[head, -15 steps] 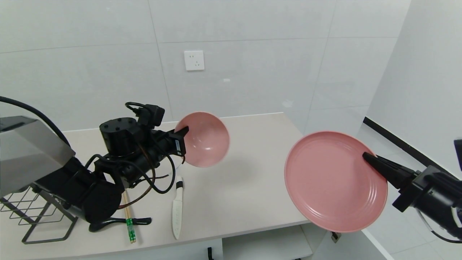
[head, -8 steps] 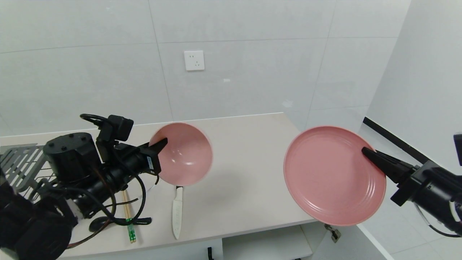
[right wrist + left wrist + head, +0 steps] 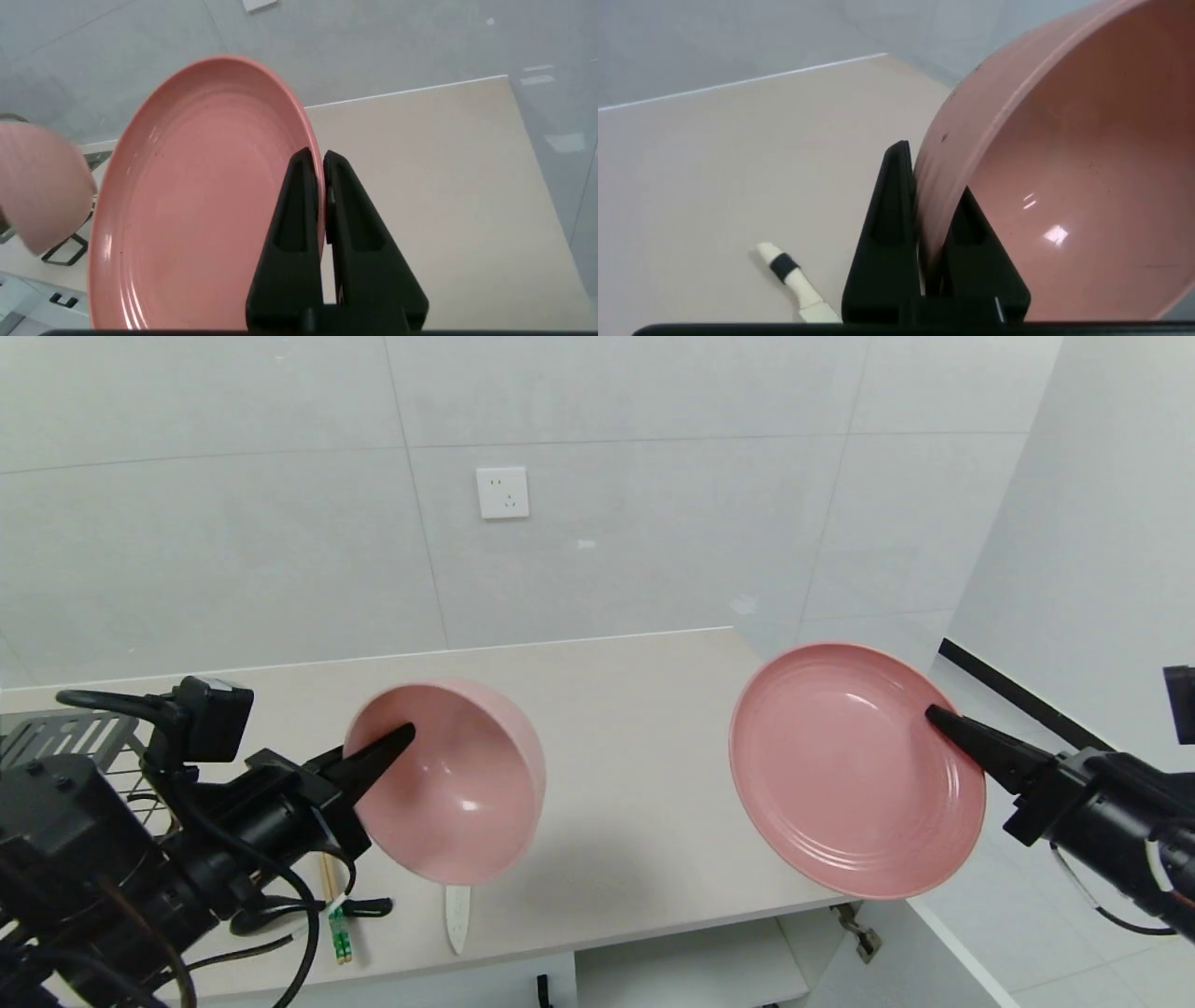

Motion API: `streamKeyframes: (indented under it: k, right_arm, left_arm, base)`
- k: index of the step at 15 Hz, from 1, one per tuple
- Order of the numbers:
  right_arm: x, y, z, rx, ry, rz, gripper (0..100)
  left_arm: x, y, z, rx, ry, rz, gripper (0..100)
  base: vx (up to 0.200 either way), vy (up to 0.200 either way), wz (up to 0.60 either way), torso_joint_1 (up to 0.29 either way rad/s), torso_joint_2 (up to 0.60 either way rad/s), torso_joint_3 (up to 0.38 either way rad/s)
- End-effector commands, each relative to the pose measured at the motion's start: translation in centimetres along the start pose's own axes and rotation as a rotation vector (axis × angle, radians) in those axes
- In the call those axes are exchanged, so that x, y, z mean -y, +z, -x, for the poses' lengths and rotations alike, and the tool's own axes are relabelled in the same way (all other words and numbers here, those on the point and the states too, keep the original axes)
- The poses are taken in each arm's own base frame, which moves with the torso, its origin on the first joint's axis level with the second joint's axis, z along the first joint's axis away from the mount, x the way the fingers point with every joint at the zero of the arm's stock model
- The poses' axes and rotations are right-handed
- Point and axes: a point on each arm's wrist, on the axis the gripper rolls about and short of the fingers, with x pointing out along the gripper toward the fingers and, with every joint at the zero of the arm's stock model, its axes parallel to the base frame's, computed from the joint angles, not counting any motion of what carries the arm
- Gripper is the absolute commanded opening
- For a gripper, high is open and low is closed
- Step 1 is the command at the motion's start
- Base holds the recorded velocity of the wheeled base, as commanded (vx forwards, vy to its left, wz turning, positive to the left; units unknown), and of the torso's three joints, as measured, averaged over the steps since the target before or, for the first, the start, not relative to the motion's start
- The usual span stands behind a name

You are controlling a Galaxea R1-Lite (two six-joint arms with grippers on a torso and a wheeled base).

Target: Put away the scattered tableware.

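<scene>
- The bowl [image 3: 457, 784] hangs tipped on its side above the near left of the bench [image 3: 635, 728]. The left gripper [image 3: 397, 739] has its fingers clamped on the rim, one inside and one outside.
- The plate [image 3: 850, 775] stands on edge in the air at the bench's right end, its right rim pinched between the right gripper's [image 3: 938, 719] fingers.
- Both look stiff, light and glossy, probably plastic, though that is hard to confirm. A smooth rim may slip or swing, so a deep bite on it seems wise.
- The knife [image 3: 456, 919] lies near, below the bowl, with chopsticks [image 3: 338, 933] to its left. Both are thin and flat, best taken from above.
- A rack [image 3: 56, 733] stands far left.
</scene>
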Motion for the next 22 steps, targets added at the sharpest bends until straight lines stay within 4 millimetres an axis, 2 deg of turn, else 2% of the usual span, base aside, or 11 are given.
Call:
streamKeyframes:
  k: [1, 5, 8, 9, 11, 13, 19, 22]
  right_arm:
    - [0.0, -0.2, 0.1, -0.011, 0.002, -0.002, 0]
    - [-0.3, -0.6, 0.8, -0.007, 0.014, 0.006, 0]
    - [-0.3, -0.7, 0.8, -0.012, 0.014, 0.045, 0]
    - [-0.3, -0.6, 0.6, -0.005, 0.009, 0.078, 0]
    - [-0.3, -0.4, 0.3, 0.007, 0.012, 0.127, 0]
    - [-0.4, -0.4, 0.2, 0.002, 0.017, 0.149, 0]
    - [-0.3, -0.8, -0.5, -0.015, 0.024, 0.249, 0]
    - [-0.3, -0.7, -0.5, -0.012, 0.025, 0.249, 0]
  left_arm:
    - [0.2, -0.3, 0.6, -0.019, -0.031, 0.005, 0]
    - [0.4, -0.4, 0.7, -0.037, -0.13, -0.018, 0]
    - [0.3, -1.0, 2.3, -0.057, -0.025, -0.072, 0]
    - [0.8, -1.1, 1.8, -0.052, 0.04, -0.088, 0]
    - [2.5, -1.0, 1.0, -0.034, 0.037, -0.09, 0]
    - [2.8, -1.1, 0.9, -0.034, 0.034, -0.093, 0]
    - [2.8, -0.9, 1.0, -0.022, 0.037, -0.089, 0]
    - [2.8, -0.8, 1.0, -0.02, 0.037, -0.089, 0]
  base:
    - [0.0, 0.0, 0.0, 0.0, 0.0, 0.0]
    - [0.0, 0.0, 0.0, 0.0, 0.0, 0.0]
    - [0.0, 0.0, 0.0, 0.0, 0.0, 0.0]
    - [0.0, 0.0, 0.0, 0.0, 0.0, 0.0]
    - [0.0, 0.0, 0.0, 0.0, 0.0, 0.0]
    - [0.0, 0.0, 0.0, 0.0, 0.0, 0.0]
    - [0.0, 0.0, 0.0, 0.0, 0.0, 0.0]
    - [-0.2, 0.0, 0.0, 0.004, 0.0, 0.001]
